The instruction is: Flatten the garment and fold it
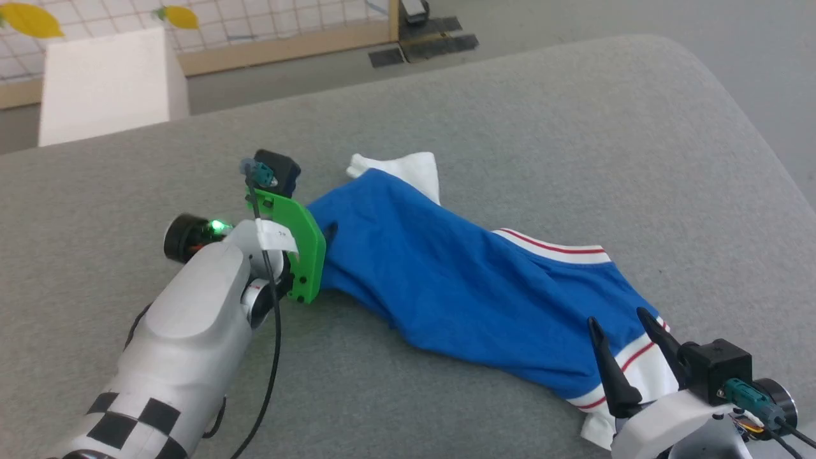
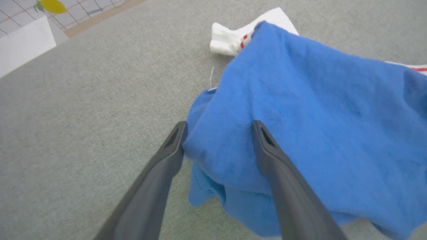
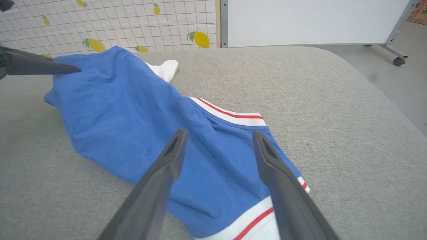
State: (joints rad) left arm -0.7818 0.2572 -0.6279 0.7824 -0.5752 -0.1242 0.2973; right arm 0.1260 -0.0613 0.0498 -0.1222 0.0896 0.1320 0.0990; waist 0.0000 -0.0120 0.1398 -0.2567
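Both spread wide, nothing gripped: left hand (image 2: 217, 133), right hand (image 1: 618, 319).
Shirt (image 1: 459, 280) limp on counter (image 1: 510, 115), blue bunch between left fingers, striped edge by right tips. Soft, light, sure to sag; best pinched at edge corners. From left wrist, cloth between fingers plain; from head, hidden behind green mount (image 1: 299, 248).

**Blue jersey lies crumpled, not yet flat**

The garment (image 1: 446, 280) is a royal-blue jersey. It lies on the grey padded surface (image 1: 542, 115) as a long, wrinkled band. In the head view it runs from 10 o'clock to 4 o'clock. The 10 o'clock end is bunched and raised a little above the surface. One white sleeve (image 1: 417, 169) comes out there and points to 12 o'clock. The white trim (image 1: 554, 247) with red stripes shows along the 2 o'clock edge and again at the 4 o'clock end. A plain blue side faces up.
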